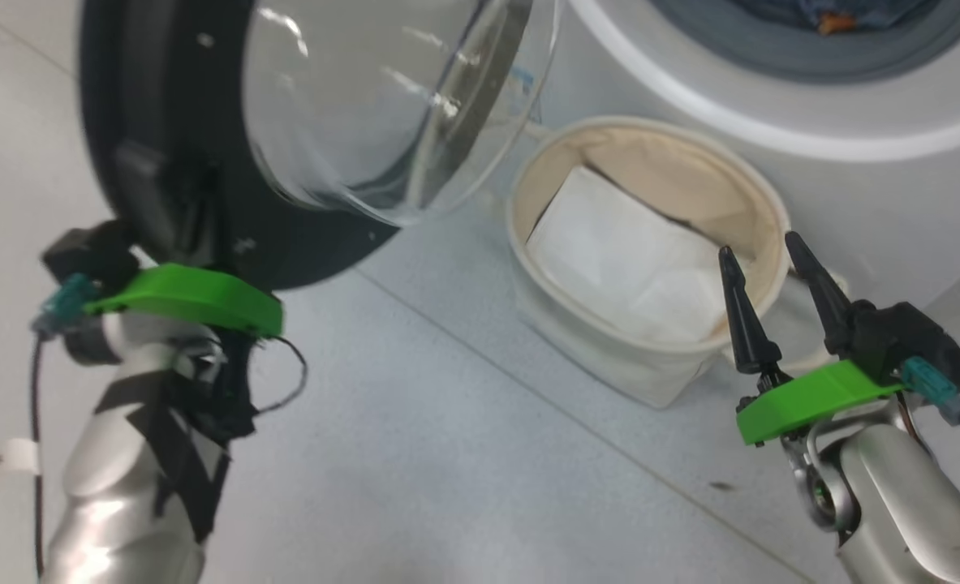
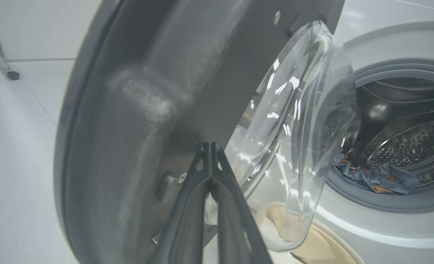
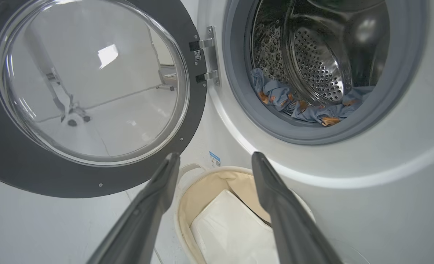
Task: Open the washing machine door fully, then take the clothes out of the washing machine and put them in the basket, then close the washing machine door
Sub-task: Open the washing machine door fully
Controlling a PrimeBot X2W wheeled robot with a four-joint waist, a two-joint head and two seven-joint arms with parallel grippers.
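This is a place for washing clothes. A big white washing machine stands on the floor with its round door open. Inside is a shiny metal drum full of little holes, and blue clothes lie in it. A soft cream basket sits on the floor just beside the machine. It looks more like a test room than a home. The floor is bare and pale, the wall is plain white, and thin metal legs of a stand rest on the floor.
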